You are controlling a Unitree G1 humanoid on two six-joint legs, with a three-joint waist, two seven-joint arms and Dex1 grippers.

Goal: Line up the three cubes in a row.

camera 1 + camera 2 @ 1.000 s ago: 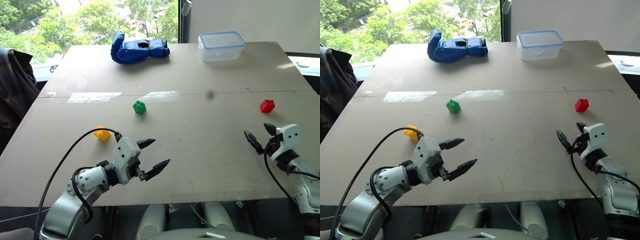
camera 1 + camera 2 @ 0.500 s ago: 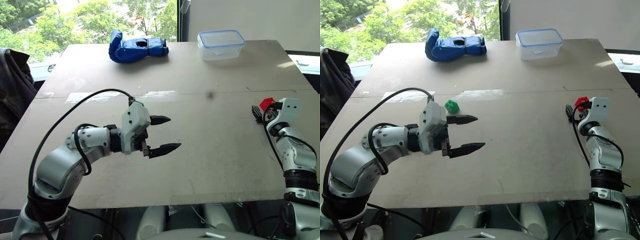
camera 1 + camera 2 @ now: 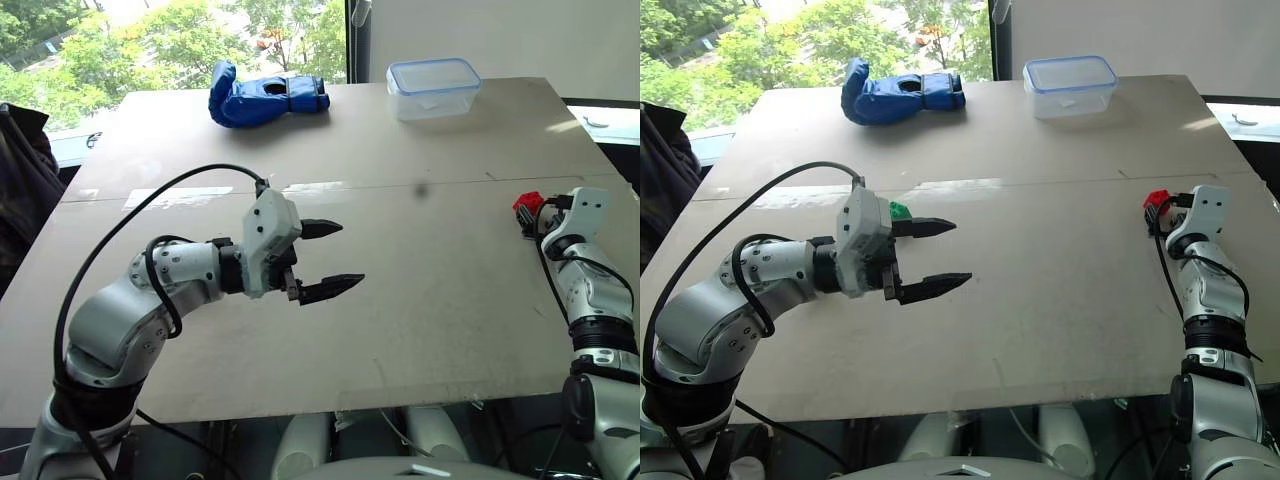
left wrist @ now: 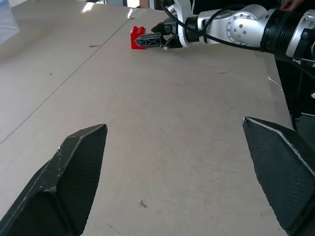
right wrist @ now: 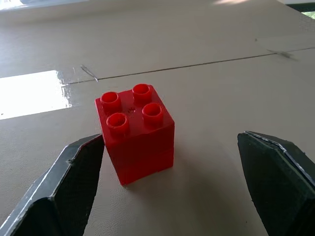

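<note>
Right gripper [image 5: 167, 187] is open, fingers spread wide, sitting at the right edge of the table [image 3: 450, 280]. Red cube [image 5: 135, 130] stands upright on the table, studs up, between the spread fingers and closer to one of them; can't tell if that finger touches it. From the head views the red cube [image 3: 527, 206] is mostly covered by the right gripper, only a corner showing.

Left gripper [image 3: 330, 260] is open, holding nothing, hovering above the table's middle-left and pointing toward the right side. It blocks most of the green cube [image 3: 900, 210]; just a sliver shows behind the wrist housing in the right eye view. The yellow-orange cube is somewhere behind the left arm, can't make it out.

At the far edge lie a blue glove [image 3: 262, 95] and a clear lidded container [image 3: 433, 88], well apart from the cubes.
</note>
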